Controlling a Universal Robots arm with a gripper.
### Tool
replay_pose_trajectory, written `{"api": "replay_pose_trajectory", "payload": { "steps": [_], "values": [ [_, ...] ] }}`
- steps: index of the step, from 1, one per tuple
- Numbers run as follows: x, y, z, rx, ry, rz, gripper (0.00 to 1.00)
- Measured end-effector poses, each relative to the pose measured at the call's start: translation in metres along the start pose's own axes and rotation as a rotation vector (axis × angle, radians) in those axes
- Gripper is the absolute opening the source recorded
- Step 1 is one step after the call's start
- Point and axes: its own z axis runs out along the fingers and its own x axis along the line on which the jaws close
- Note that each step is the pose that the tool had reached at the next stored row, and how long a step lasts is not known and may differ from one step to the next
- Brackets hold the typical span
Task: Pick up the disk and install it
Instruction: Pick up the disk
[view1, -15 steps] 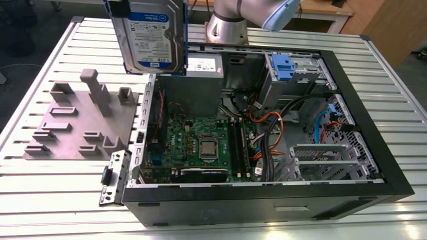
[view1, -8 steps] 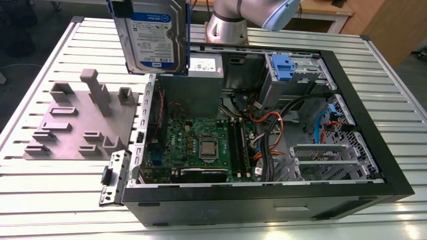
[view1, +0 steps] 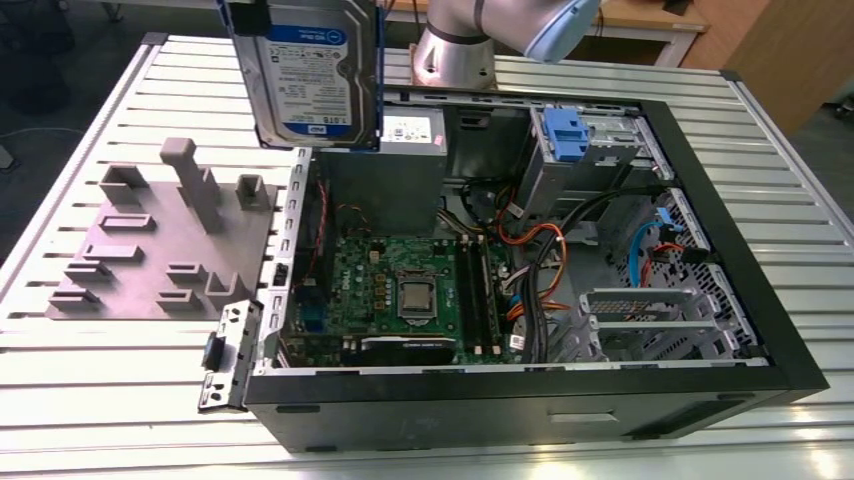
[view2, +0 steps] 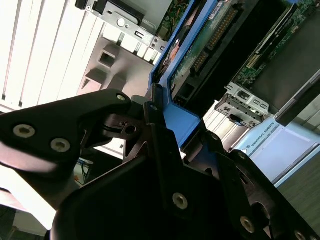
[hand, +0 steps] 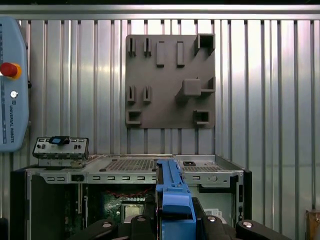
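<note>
We've got the disk in shiny metal with blue plastic edging, a matt black tool, ribbed metal worktop.

Flat silver metal disk: white-and-blue label, blue plastic bracket on the edge. Black metal computer case: green motherboard, blue plastic drive-bay latch. Ribbed silver slatted table, plain matte grey fixture plate.
</note>
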Motion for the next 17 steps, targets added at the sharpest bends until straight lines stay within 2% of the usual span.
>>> {"api": "replay_pose_trajectory", "payload": {
  "steps": [17],
  "values": [
    [-0.0001, -0.0052, 0.0, 0.0, 0.0, 0.0, 0.36]
  ]
}}
